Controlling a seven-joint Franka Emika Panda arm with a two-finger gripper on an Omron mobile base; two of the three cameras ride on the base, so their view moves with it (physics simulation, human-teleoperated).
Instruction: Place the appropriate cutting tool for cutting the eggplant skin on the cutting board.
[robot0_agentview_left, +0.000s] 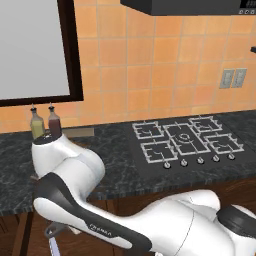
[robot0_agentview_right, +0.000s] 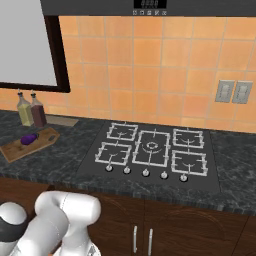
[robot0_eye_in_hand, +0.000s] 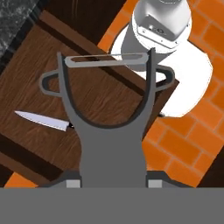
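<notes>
We have the peeler (robot0_eye_in_hand: 111, 127) in our gripper (robot0_eye_in_hand: 112, 181), with the jaws closed on its handle, so we judge the picking finished. We hold it low, over an open wooden drawer (robot0_eye_in_hand: 92, 92) where the knife (robot0_eye_in_hand: 41, 120) lies. The board (robot0_agentview_right: 30, 143) is on the counter, left of the stove (robot0_agentview_right: 152, 150), with the eggplant (robot0_agentview_right: 29, 139) lying on it and two bottles (robot0_agentview_right: 31, 110) just behind. What is left: we lift the peeler, carry it to the board and lay it there.

Grey peeler (robot0_eye_in_hand: 111, 131) gripped, eggplant (robot0_agentview_right: 29, 139) on board (robot0_agentview_right: 15, 149)
</notes>
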